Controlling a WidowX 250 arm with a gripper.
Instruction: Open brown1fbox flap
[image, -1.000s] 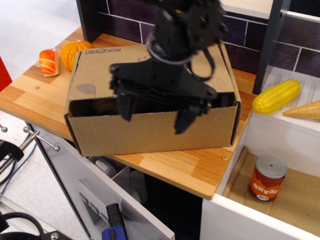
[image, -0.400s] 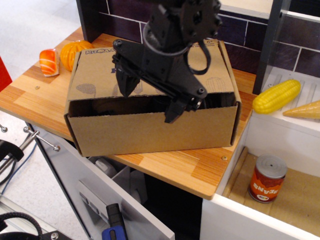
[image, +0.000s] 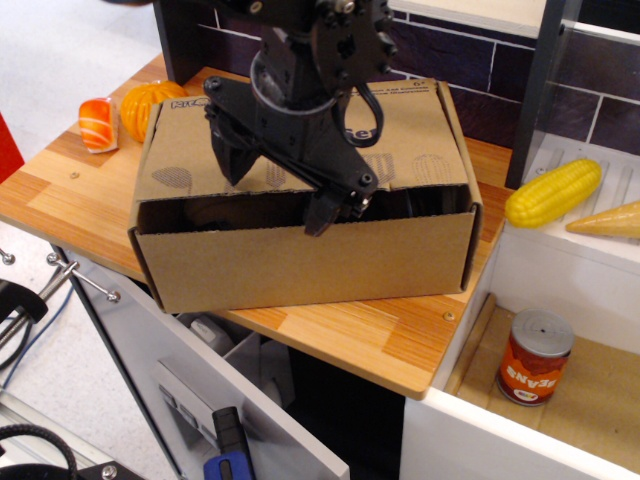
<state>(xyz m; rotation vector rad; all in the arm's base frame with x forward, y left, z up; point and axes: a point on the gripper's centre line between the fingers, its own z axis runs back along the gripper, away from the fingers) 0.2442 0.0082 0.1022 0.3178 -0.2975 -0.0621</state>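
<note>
The brown1fbox (image: 300, 260) is a large brown cardboard box on the wooden counter, its plain front wall facing me. Its flap (image: 410, 150) lies back over the top with dark lettering and grey utensil icons, leaving a dark gap along the front edge. My black gripper (image: 275, 185) hangs over the box top, tilted, with its jaws spread apart. One finger (image: 228, 155) is over the left part of the flap, the other finger (image: 325, 208) reaches down at the gap. It holds nothing.
An orange toy pumpkin (image: 145, 105) and a sushi piece (image: 97, 123) sit at the counter's back left. A toy corn (image: 553, 192) and a cone (image: 610, 220) lie on the white shelf at right. A red bean can (image: 534, 357) stands below. A drawer (image: 230, 400) hangs open under the counter.
My gripper has moved back and to the left over the box top and tilted. More of the flap's right side and its icons show now.
</note>
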